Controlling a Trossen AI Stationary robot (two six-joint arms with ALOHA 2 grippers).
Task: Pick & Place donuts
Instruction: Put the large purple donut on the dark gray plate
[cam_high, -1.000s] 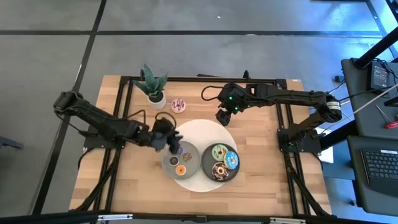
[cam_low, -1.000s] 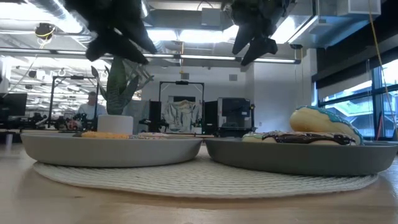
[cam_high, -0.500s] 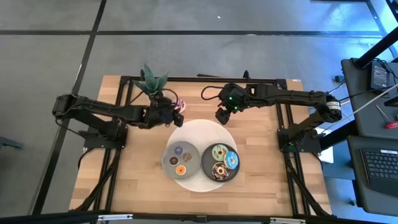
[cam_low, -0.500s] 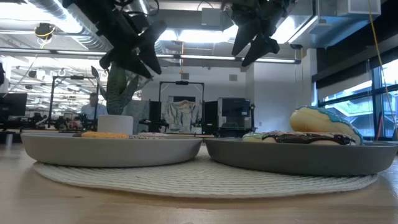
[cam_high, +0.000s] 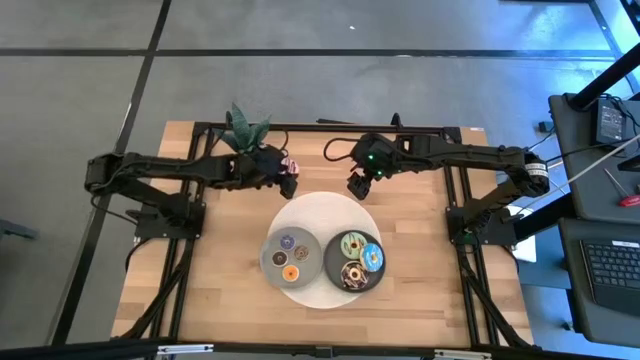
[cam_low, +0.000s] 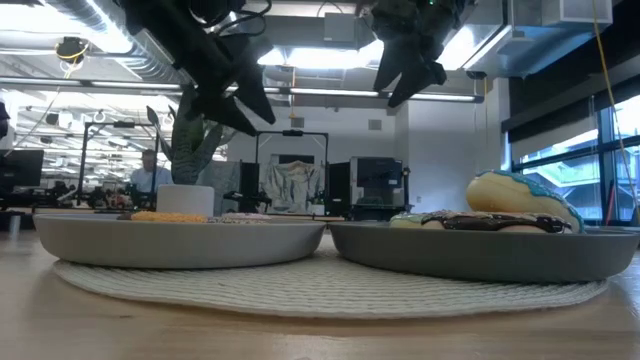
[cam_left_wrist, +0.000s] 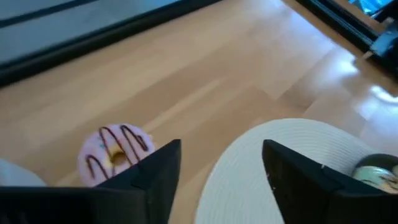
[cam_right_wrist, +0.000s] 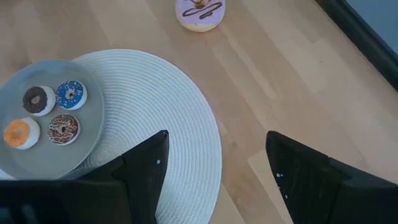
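Two grey plates sit on one round white mat. Four small donuts fill one plate, and one pink donut lies alone.

You have a round white woven mat lying near the middle of the wooden table, with two grey round plates sitting side by side on it, touching or nearly so. A small potted green plant in a white pot stands near the table's far edge, left of centre. Beyond the table, a person sits among desks and screens.
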